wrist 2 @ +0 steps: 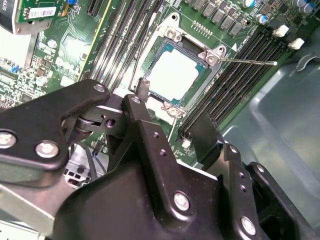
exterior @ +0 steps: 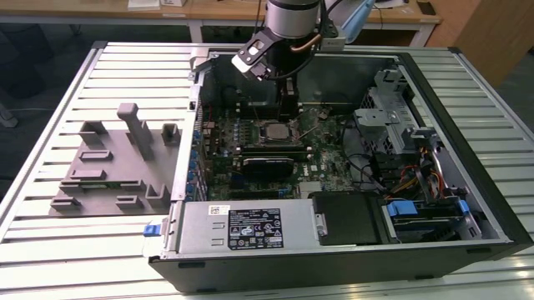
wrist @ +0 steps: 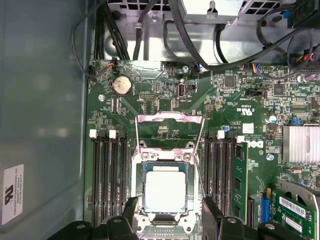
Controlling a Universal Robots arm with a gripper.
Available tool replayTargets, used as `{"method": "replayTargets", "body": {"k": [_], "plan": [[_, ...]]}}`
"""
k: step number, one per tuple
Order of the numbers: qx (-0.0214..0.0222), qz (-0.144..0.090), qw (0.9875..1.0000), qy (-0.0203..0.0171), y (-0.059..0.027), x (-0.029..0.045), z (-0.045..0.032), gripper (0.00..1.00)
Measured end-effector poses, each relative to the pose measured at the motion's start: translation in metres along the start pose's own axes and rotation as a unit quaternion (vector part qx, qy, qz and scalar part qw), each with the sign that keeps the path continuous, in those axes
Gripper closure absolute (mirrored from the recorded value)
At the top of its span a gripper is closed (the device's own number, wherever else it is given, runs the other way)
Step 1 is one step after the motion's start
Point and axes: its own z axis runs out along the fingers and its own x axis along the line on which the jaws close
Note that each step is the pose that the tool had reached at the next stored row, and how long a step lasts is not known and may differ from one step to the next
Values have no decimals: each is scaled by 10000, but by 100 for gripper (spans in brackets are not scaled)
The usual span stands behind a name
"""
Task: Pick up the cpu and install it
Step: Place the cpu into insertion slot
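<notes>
The cpu (exterior: 278, 131) lies flat in the motherboard socket inside the open computer case, its silvery top facing up (wrist: 165, 191) (wrist 2: 171, 74). The silvery socket frame (wrist: 170, 118) is flipped open beside it, and its thin lever (wrist 2: 247, 62) sticks out to one side. My gripper (exterior: 289, 107) hangs just above the socket, open, with nothing between its black fingers. In both wrist views the two fingertips (wrist: 131, 203) stand wide apart on either side of the chip, clear of it. The gripper's midpoint falls over the socket edge (wrist 2: 172, 107) (wrist: 170, 203).
The case (exterior: 467, 156) lies on a slatted metal table (exterior: 50, 250). A grey moulded fixture block (exterior: 109, 169) sits to the exterior view's left. Memory slots (wrist: 107, 180) flank the socket. A power supply (exterior: 242, 228), drive bays (exterior: 392, 119) and cables (wrist: 150, 30) crowd the case.
</notes>
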Motion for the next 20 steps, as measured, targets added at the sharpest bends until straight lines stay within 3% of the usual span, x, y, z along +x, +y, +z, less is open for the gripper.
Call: {"method": "replayTargets", "body": {"k": [6,8,9,15,17,18,20], "plan": [[-3,0,10000,-1,0,0,-4,40],[-4,0,10000,-1,0,0,-6,53],[-5,0,10000,-1,0,0,-6,53],[-8,0,10000,-1,0,0,-10,82],[-9,0,10000,-1,0,0,-11,82],[-10,0,10000,-1,0,0,-11,87],[-10,0,10000,-1,-2,0,-12,89]]}}
